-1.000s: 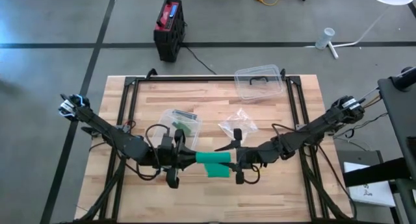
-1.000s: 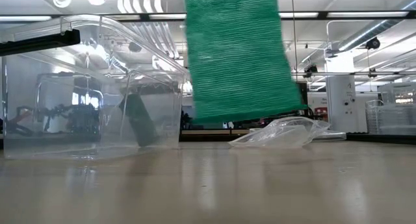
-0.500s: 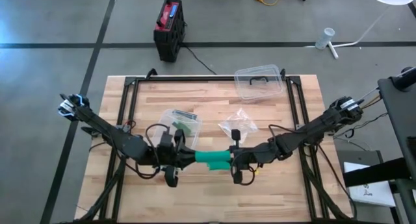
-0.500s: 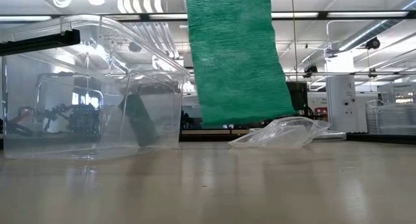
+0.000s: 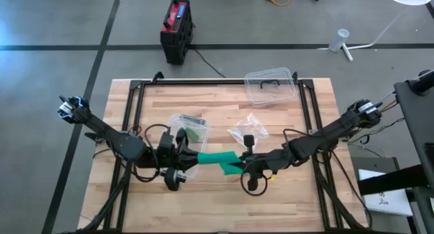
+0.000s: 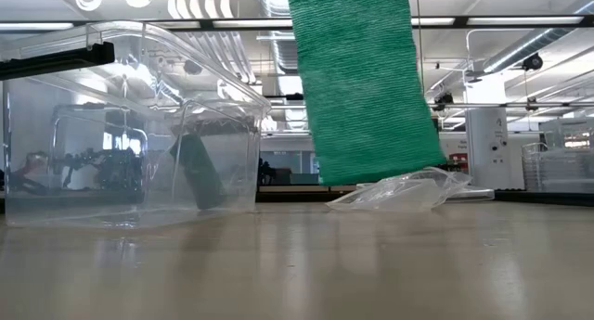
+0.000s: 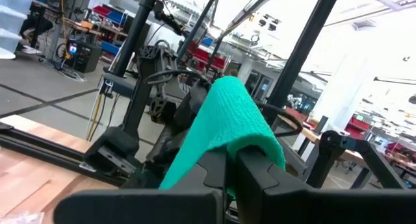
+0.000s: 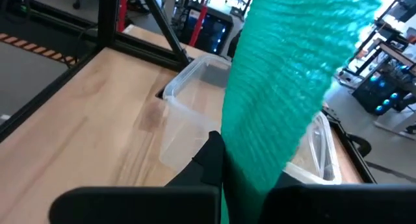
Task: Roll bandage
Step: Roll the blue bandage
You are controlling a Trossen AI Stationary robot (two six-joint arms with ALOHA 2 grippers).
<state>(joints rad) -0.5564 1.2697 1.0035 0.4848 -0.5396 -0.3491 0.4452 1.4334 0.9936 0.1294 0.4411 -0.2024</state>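
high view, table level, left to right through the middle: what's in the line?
left gripper → green bandage → right gripper; both grippers are shut on the bandage, one at each end.

Green bandage [image 6: 367, 83] hangs from above, lower edge clear of the table [image 6: 297, 264]. Clear plastic container [image 6: 130, 125] at left; crumpled clear bag [image 6: 404, 190] behind, at right.

bandage [image 5: 215, 159] spans between our left gripper [image 5: 189, 159] and right gripper [image 5: 237, 167], above mid-table | tub [image 5: 188, 129] just beyond left gripper | plastic bag [image 5: 247, 130] beyond right gripper | clear lid [image 5: 270, 87] at far edge, right of centre
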